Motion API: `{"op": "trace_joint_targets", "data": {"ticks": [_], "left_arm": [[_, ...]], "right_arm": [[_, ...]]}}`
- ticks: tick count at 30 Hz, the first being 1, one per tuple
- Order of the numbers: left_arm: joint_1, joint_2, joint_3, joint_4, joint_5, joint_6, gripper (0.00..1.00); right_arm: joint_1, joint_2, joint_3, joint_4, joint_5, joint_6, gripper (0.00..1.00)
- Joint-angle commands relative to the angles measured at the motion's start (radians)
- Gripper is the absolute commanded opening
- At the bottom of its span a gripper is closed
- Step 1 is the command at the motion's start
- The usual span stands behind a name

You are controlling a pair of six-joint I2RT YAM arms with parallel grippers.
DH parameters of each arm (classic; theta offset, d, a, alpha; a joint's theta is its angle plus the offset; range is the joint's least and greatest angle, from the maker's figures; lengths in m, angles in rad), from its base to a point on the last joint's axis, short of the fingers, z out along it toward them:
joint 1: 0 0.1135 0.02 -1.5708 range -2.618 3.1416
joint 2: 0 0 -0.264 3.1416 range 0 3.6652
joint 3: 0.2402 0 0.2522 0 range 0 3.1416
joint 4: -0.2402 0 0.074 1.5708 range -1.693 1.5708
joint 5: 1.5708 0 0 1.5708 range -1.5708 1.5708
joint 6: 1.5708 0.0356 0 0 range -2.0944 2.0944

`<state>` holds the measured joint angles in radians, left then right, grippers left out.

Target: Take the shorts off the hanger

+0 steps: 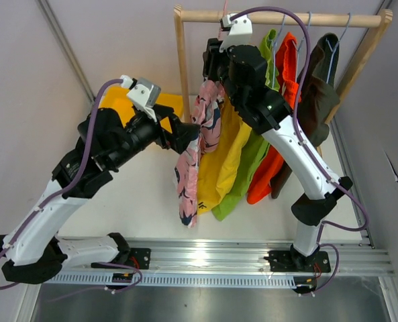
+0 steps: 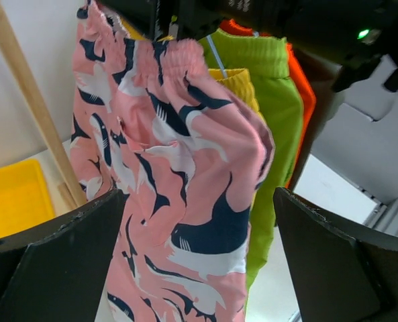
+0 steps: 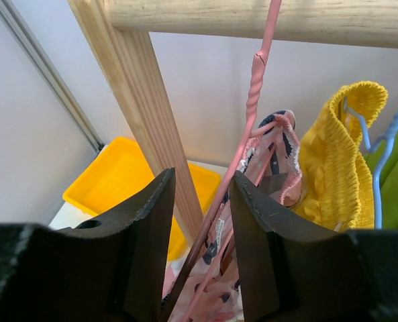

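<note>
From above, we see a wooden rack (image 1: 286, 17) at the back of the table (image 1: 152, 201). Five pairs hang from it in a row: the pink shorts (image 1: 186, 181) with a dark and white pattern, then the yellow shorts (image 1: 215, 174), the green shorts (image 1: 242, 168), the orange shorts (image 1: 266, 174) and the dark shorts (image 1: 319, 94). A yellow bin (image 1: 115, 100) sits on the table behind the left arm. The left gripper (image 1: 190, 136) is just beside the pink shorts, on their left side. The right gripper (image 1: 212, 67) is up at the top of the pink shorts, under the rail.

From the left wrist, we see two black fingers (image 2: 64, 255) spread as wide as they go. The pink shorts hang between them, and nothing is held.

From the right wrist, we see its fingers (image 3: 145, 255) about half closed. A pink hanger (image 3: 259, 67) hooks over the rail and runs down between them, along with the bunched top of the pink shorts. We cannot tell if the fingers squeeze it or only stand around it. A small white tag (image 3: 220, 231) shows on the pink cloth, but its writing is too small to read. The yellow shorts hang just to the right on a blue hanger (image 3: 380, 154).
</note>
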<state>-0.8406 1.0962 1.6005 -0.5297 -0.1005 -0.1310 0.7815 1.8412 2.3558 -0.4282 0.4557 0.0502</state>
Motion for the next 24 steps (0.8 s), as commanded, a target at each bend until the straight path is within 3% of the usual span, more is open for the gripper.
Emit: {"op": "trace_joint_targets", "data": {"ticks": [1, 13, 19, 21, 22, 23, 24], "left_arm": [[-0.023, -0.013, 0.045, -0.038, 0.041, -0.004, 0.99], [-0.06, -0.035, -0.212, 0.099, 0.091, -0.065, 0.95], [-0.063, 0.025, -0.254, 0.21, 0.038, -0.058, 0.85], [-0.063, 0.043, -0.26, 0.253, -0.002, -0.052, 0.66], [-0.063, 0.048, -0.255, 0.273, -0.017, -0.048, 0.47], [-0.063, 0.054, -0.255, 0.28, -0.033, -0.044, 0.35], [-0.063, 0.066, -0.251, 0.286, -0.057, -0.038, 0.12]], "right_arm": [[0.007, -0.065, -0.004, 0.075, 0.008, -0.021, 0.0], [0.004, -0.065, 0.003, 0.071, -0.005, 0.007, 0.0], [0.007, -0.073, 0.0, 0.059, -0.015, 0.019, 0.0], [0.007, -0.074, -0.001, 0.055, -0.022, 0.017, 0.0], [0.007, -0.074, -0.001, 0.057, -0.025, 0.008, 0.0], [0.004, -0.074, -0.003, 0.059, -0.026, 0.004, 0.0], [0.005, -0.074, -0.003, 0.062, -0.032, -0.003, 0.0]]}}
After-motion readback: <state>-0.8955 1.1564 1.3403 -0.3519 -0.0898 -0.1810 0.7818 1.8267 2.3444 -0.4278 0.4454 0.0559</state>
